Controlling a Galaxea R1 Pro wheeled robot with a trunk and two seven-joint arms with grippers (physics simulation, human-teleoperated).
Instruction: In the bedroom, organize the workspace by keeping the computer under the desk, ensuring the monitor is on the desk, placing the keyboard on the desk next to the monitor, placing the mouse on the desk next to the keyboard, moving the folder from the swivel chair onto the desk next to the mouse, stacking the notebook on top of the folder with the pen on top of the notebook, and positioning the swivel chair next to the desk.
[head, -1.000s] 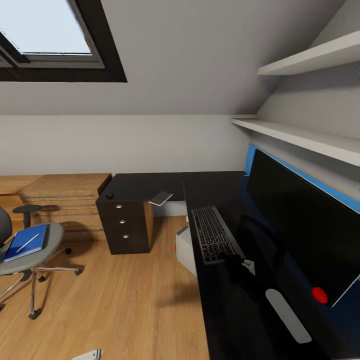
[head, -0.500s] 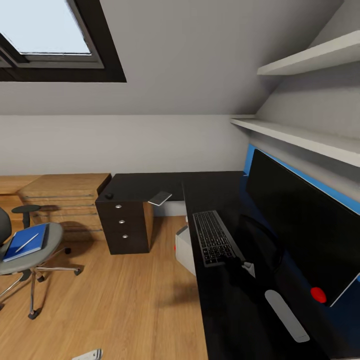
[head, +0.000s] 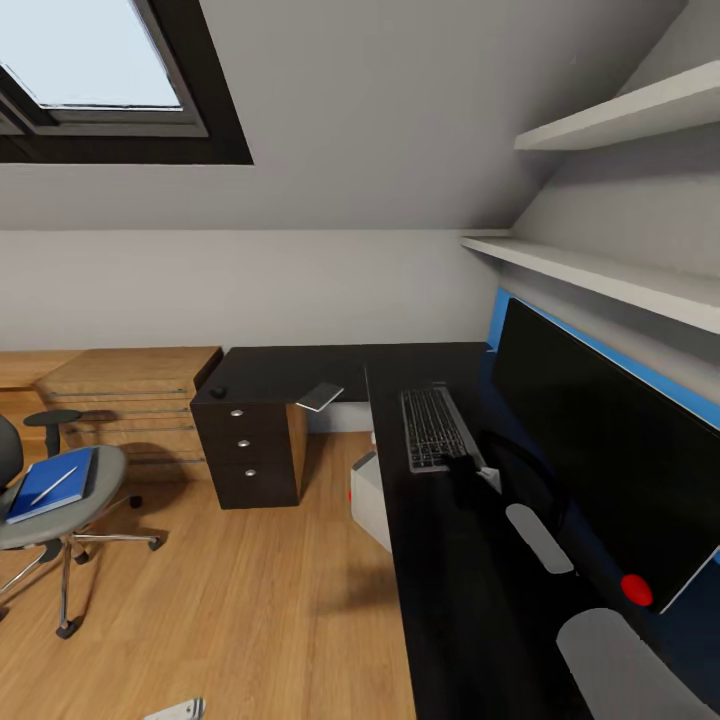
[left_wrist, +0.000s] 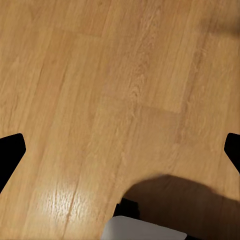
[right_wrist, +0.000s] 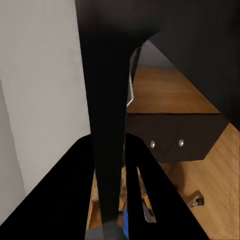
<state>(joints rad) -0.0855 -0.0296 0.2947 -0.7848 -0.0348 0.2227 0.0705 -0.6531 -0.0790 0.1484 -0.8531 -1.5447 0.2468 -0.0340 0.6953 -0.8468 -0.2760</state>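
The keyboard (head: 432, 428) lies lengthwise on the black desk (head: 300, 368) beside the wide monitor (head: 610, 450). My right gripper (head: 470, 482) is shut on the keyboard's near end; in the right wrist view the keyboard is a dark slab (right_wrist: 105, 100) between the fingers. The mouse (head: 218, 391) sits at the desk's far left corner, and the notebook (head: 320, 396) overhangs the desk's edge. On the swivel chair (head: 60, 520) rests the blue folder (head: 48, 483) with the pen (head: 56, 485) on it. The computer (head: 372, 500) stands under the desk. My left gripper (left_wrist: 120, 150) hangs open over the floor.
A black three-drawer unit (head: 248, 450) closes the desk's left end, with a light wooden chest (head: 135, 395) beyond it. Wall shelves (head: 600, 275) run above the monitor. Wooden floor (head: 240, 600) stretches between the chair and the desk.
My right gripper has pushed farther along the desk, taking the keyboard with it away from me and closer to the monitor. The chair, folder, mouse and notebook have stayed put.
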